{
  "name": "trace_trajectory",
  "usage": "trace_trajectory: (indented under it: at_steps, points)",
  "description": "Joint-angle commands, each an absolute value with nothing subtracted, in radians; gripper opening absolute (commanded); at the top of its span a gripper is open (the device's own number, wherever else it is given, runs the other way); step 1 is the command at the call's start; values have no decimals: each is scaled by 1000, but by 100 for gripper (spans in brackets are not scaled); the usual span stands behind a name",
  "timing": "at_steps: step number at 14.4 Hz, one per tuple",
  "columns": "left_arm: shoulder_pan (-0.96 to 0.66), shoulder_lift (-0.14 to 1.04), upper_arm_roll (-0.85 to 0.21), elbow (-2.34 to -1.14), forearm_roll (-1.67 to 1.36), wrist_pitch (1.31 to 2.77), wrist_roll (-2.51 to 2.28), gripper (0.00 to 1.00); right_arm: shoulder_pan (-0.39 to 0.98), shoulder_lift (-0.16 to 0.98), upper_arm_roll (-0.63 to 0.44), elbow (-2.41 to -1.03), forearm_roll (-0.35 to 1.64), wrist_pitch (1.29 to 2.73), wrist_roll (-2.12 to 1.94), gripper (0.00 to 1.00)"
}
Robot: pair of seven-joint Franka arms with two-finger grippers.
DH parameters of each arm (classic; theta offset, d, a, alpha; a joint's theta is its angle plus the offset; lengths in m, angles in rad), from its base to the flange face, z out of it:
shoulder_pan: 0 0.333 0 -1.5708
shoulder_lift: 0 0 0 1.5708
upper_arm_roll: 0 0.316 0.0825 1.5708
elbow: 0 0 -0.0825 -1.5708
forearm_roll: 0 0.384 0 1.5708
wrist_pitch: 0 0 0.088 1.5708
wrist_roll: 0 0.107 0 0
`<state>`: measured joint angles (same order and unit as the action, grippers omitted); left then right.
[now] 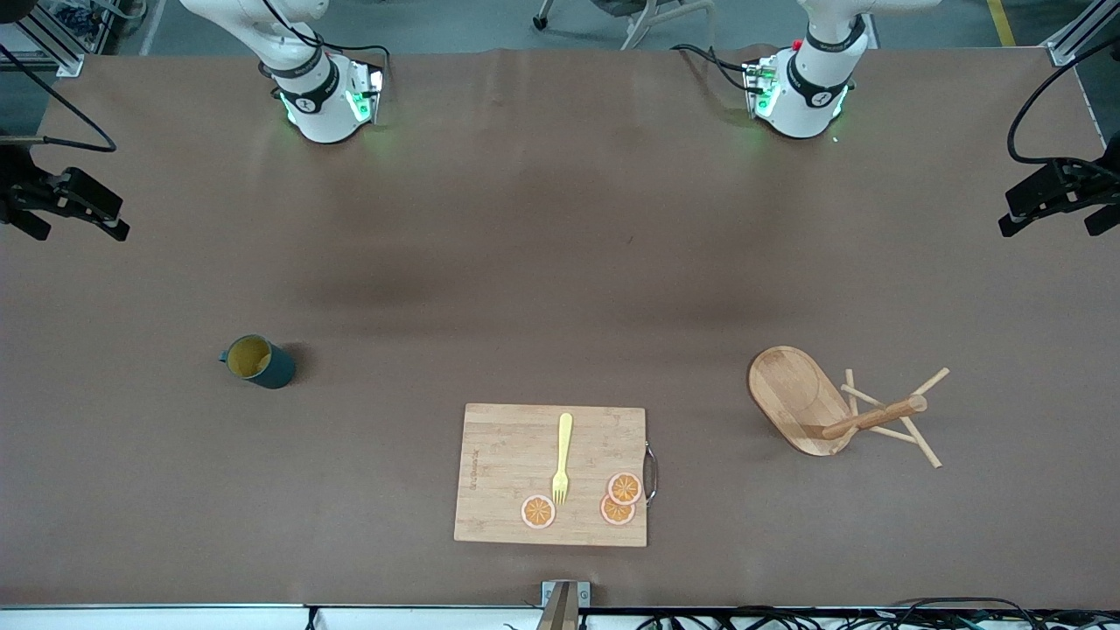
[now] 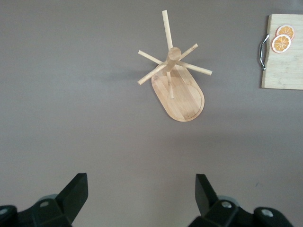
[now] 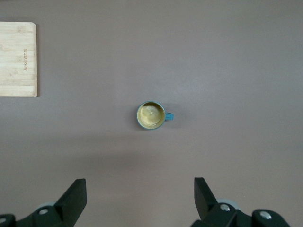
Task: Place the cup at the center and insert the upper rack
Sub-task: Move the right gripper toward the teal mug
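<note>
I take the wooden cutting board [image 1: 550, 475] as my landmark; it lies on the brown worktop [image 1: 560, 262] close to the edge nearest the front camera, about midway between the two arms' ends. On the board I see a yellow fork [image 1: 562, 458] lying crosswise, tines toward the front camera, and three orange slices [image 1: 618, 499] near the board's nearer edge, two of them overlapping beside the metal handle [image 1: 651, 473] on the board's short side.

The cup [image 1: 257, 361] stands upright on the worktop, well apart from the board, toward the right arm's end and a little farther from the front camera than the board. Its yellow inside faces up and its small handle sticks out from the side away from the board.

The upper rack [image 1: 836, 409] stands on the worktop toward the left arm's end, apart from the board and level with the board's farther edge. Its oval base rests flat, the post rises from it and the thin pegs cross near the post's top.

From the right wrist view I see the right pincer [image 3: 137, 198] high over the worktop above the cup, fingers spread wide apart and empty. The left pincer [image 2: 142, 196] hangs likewise above the rack, fingers wide apart, holding nothing.
</note>
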<state>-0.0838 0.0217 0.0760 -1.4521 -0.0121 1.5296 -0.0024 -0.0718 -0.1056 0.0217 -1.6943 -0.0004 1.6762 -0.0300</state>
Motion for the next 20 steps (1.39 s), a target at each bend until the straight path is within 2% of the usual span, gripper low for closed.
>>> trace_trajectory:
  at_steps: [1,12,15,20]
  points:
    - [-84,14,74,-1450,-20,1534,-14,100,-91,-104,34,-1690,-8,1672,-21,100]
    - [-86,15,67,-1450,-11,1534,-14,100,-113,-69,32,-1687,-5,1674,-20,100]
    - [-86,15,67,-1450,-11,1534,-14,100,-115,-25,34,-1684,14,1693,-17,100]
    - [-86,15,67,-1450,-11,1534,-14,100,-106,122,35,-1672,3,1694,-29,100]
